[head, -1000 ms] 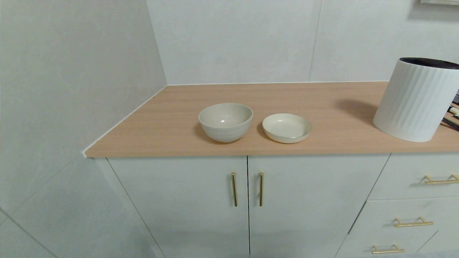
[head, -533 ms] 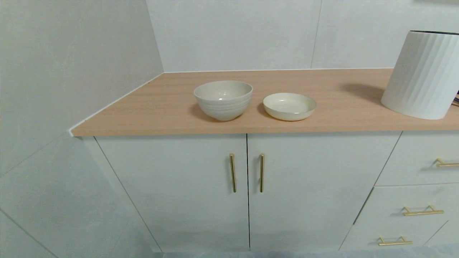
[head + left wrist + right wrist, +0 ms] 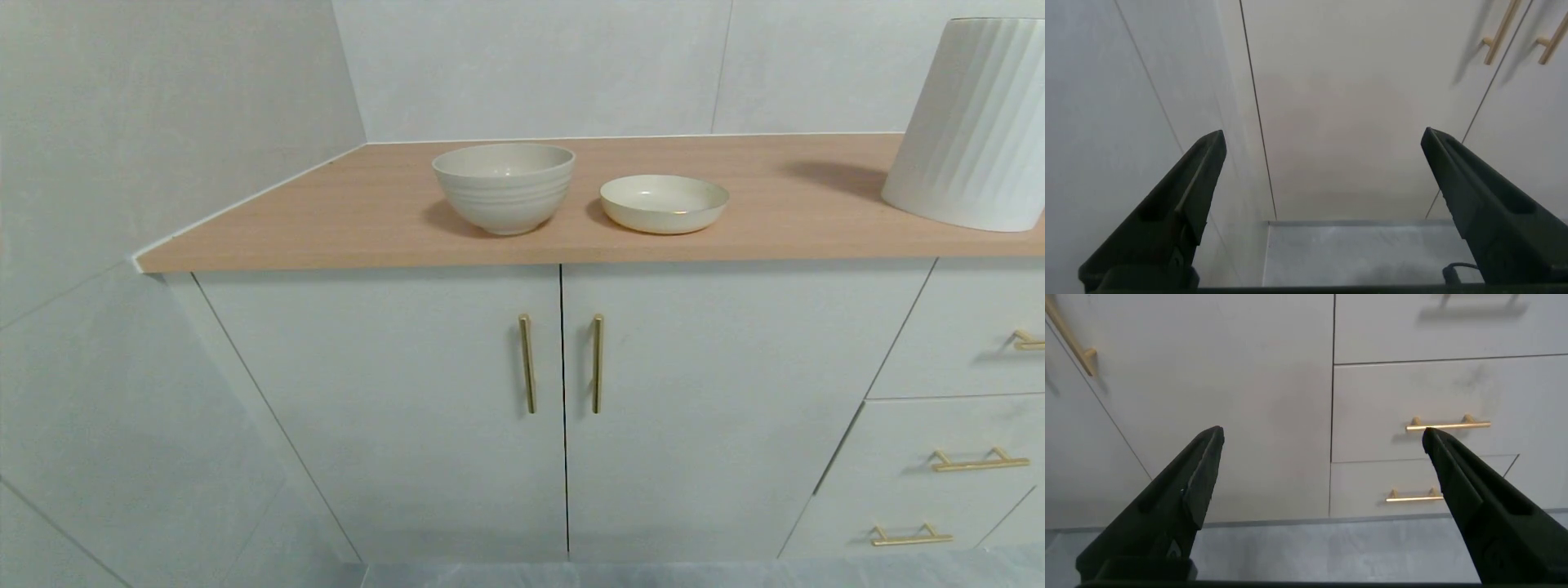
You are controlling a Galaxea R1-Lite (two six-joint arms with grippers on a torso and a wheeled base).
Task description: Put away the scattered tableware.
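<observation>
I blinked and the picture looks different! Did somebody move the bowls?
No, nothing was moved, grabbed or let go. The whole head view shifted, so the camera moved: it now looks at the countertop from lower down. The deep bowl and the shallow dish sit side by side as before, apart. The white ribbed container stays at the right, and the cabinet doors stay shut.

Head camera faces countertop [image 3: 367, 220] and cabinet doors [image 3: 392, 392]; wrist cameras low, close to same doors, drawers [image 3: 1413, 400].
</observation>
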